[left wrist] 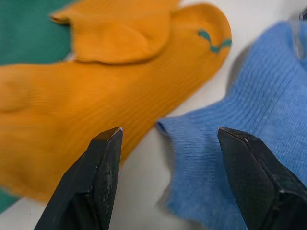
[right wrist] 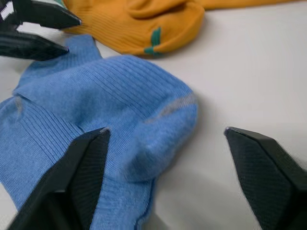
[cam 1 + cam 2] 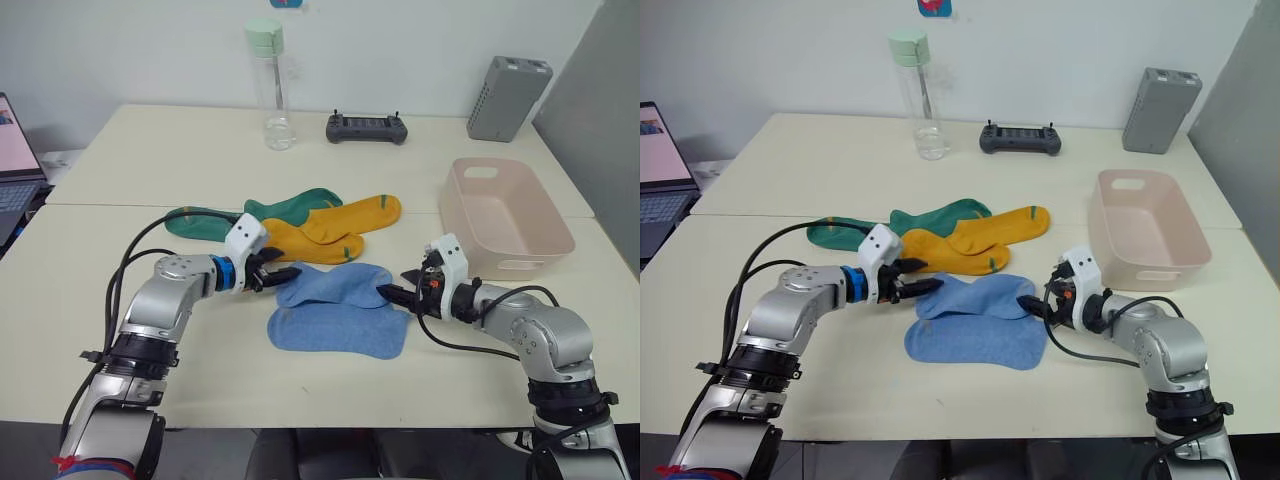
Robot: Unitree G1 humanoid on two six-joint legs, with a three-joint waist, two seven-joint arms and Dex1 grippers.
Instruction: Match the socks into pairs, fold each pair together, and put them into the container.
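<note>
- You have the table (image 3: 150,170) under both arms, cream in colour, with all the socks lying near its middle.
- The pink container (image 3: 505,215) stands just behind your right gripper (image 3: 393,293), on its outer side, and it is well apart from the left gripper (image 3: 287,275).
- The two blue socks (image 3: 340,310) lie one over the other between your two grippers. The left gripper is at their far-left corner with its fingers spread, one finger on each side of the blue edge, as the left wrist view shows.
- The right gripper has its fingers spread wide too, around the rounded end of the upper blue sock (image 2: 144,120); they are not pressed on it.
- The two yellow socks (image 3: 330,230) lie just beyond the left gripper, touching the blue ones.
- The two green socks (image 3: 250,213) lie behind the yellow ones, partly under them.
</note>
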